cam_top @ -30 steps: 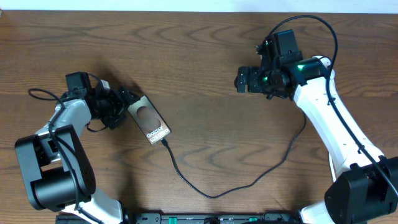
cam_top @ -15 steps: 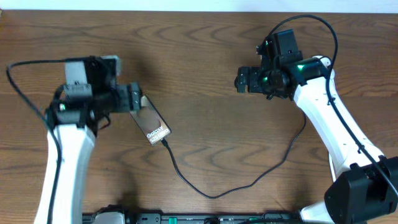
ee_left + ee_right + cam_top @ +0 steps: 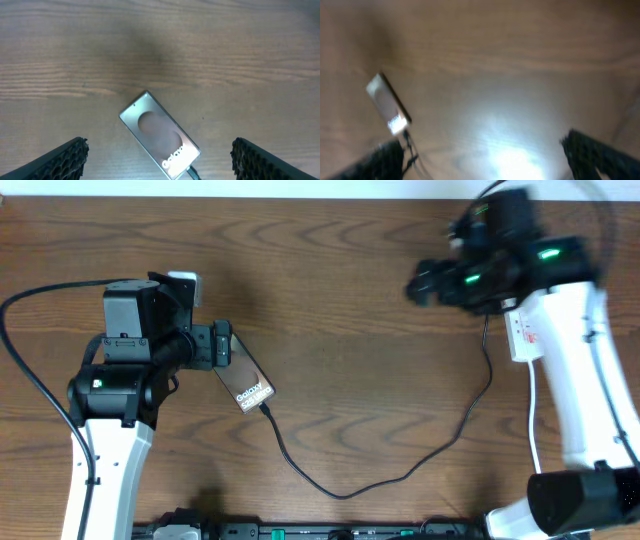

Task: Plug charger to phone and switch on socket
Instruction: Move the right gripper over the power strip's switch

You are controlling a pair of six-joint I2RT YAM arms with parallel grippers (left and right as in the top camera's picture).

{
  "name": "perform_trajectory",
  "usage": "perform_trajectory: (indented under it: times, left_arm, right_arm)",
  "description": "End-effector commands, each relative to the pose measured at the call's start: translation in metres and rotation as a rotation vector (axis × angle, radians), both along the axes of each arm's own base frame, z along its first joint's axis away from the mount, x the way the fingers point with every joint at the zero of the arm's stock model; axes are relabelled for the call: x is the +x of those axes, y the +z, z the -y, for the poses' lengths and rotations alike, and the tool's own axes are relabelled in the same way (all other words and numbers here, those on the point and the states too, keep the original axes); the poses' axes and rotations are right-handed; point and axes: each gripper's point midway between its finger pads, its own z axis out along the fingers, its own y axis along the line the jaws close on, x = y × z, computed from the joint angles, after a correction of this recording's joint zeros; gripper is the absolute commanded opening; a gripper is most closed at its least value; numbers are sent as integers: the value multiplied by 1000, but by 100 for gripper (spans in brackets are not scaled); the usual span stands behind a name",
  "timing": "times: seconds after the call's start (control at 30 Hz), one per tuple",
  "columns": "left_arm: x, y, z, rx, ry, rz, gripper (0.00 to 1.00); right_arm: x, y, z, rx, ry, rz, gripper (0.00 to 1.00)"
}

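The left gripper [image 3: 224,346] is hovering over the upper end of the flat bronze-brown rectangular phone [image 3: 159,134], its fingers [image 3: 70,157] spread wide and gripping nothing. The phone is lying diagonally on the brown wooden table [image 3: 340,330], left of centre, with its white lettering toward the lower end. The long thin black charger cable [image 3: 340,494] is meeting the phone's lower edge with its small connector tip [image 3: 265,408]. From there it is looping toward the near edge and rising to the right, where its far end is passing out of sight beneath the right arm [image 3: 560,360].

The right gripper [image 3: 422,282] is hanging over the far right of the table, well apart from the phone. Its wrist view is blurred, but its fingers [image 3: 600,155] are showing at the two lower corners with bare table between them, so it looks spread and empty.

The plugging step appears done, though how firmly the tip is seated cannot be told. That is leaving the socket switch as the step in hand. The white socket is showing at the right of the table in the overhead view, so the next move is calling for pressing its switch with a fingertip without dragging the cable.
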Motion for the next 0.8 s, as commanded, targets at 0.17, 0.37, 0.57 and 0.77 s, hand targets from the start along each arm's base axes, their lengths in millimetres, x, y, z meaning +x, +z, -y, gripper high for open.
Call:
perform_trajectory:
  times: [0.17,0.37,0.57,0.77]
  left_arm:
    - [1,1,-2,21,-6,6,92]
    - [1,1,-2,21,-6,5,92]
    - [1,1,-2,21,-6,5,92]
    - [1,1,-2,21,-6,6,92]
  right_arm:
    - [-8,47,195,-107,-342,128,99]
    - [-27,13,242,-84,-283,100,99]
    - [-27,-59,236,-41,-151,62,99]
    - [-20,-99,218,16,-108,68,99]
